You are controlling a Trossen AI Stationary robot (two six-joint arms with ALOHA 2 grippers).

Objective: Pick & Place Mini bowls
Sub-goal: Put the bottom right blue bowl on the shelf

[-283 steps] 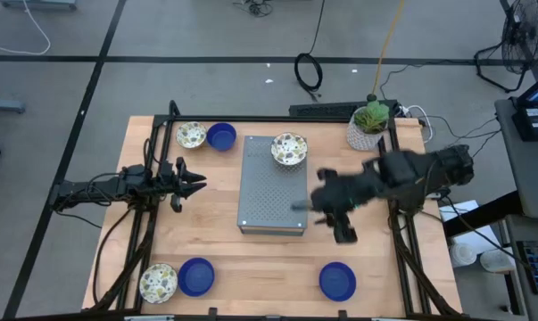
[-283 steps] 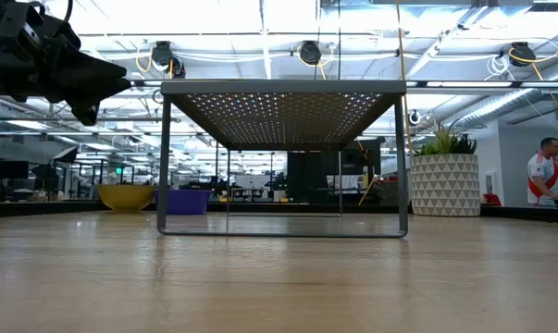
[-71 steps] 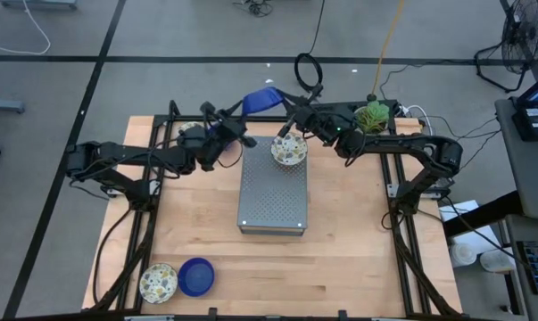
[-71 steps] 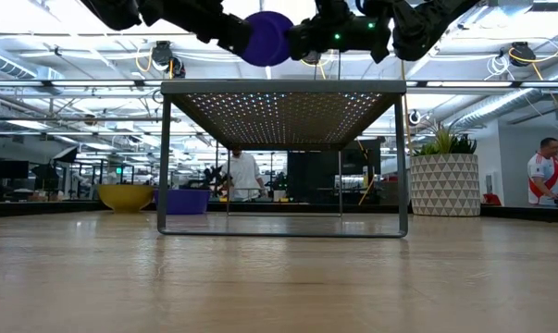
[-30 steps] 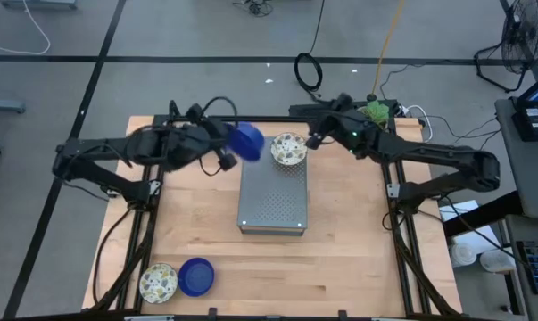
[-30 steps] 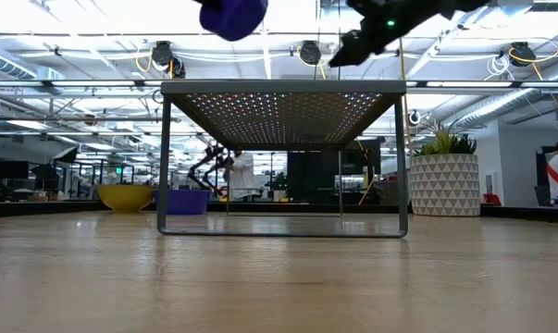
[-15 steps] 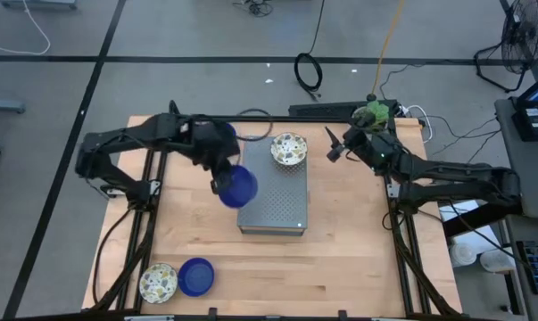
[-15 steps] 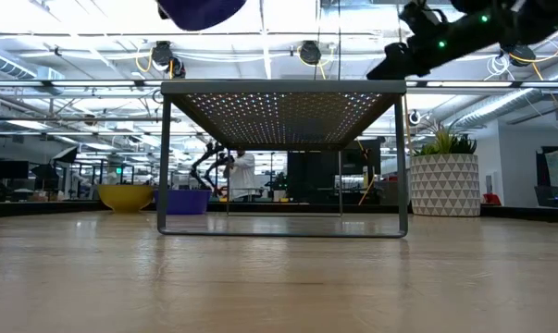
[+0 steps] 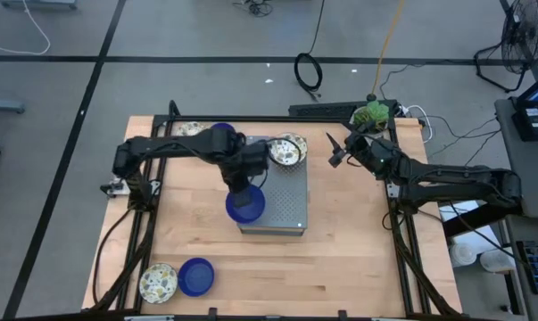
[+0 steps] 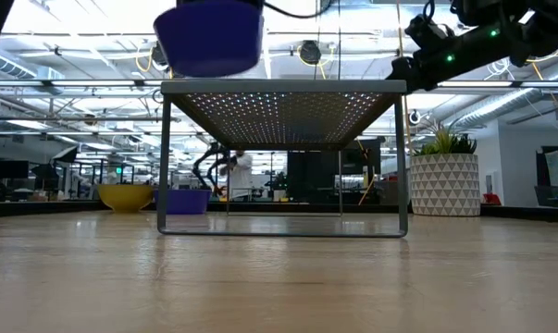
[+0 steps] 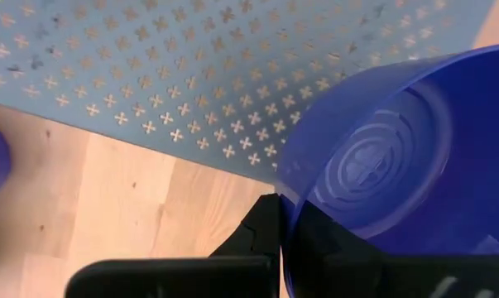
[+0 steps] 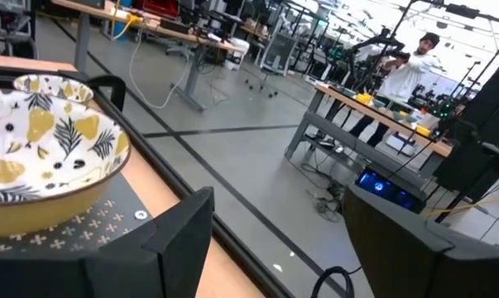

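- The blue bowl (image 9: 244, 204) hangs mouth-up, roughly level, over the near left corner of the grey perforated stand (image 9: 286, 201), above its top.
- The left gripper (image 11: 280, 240) pinches the bowl's rim, one finger inside and one outside.
- The left arm reaches across from the table's left side and bends down over the stand.
- The right gripper (image 9: 334, 153) hovers beside the patterned bowl (image 9: 288, 150) on the stand's far end, fingers spread and holding nothing.

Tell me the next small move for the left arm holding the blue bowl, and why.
Probably lower it straight down. The left gripper holds the blue bowl by its rim, above the perforated metal shelf near its left edge; the low view shows the bowl hanging clear of the shelf top, so releasing now would drop it.
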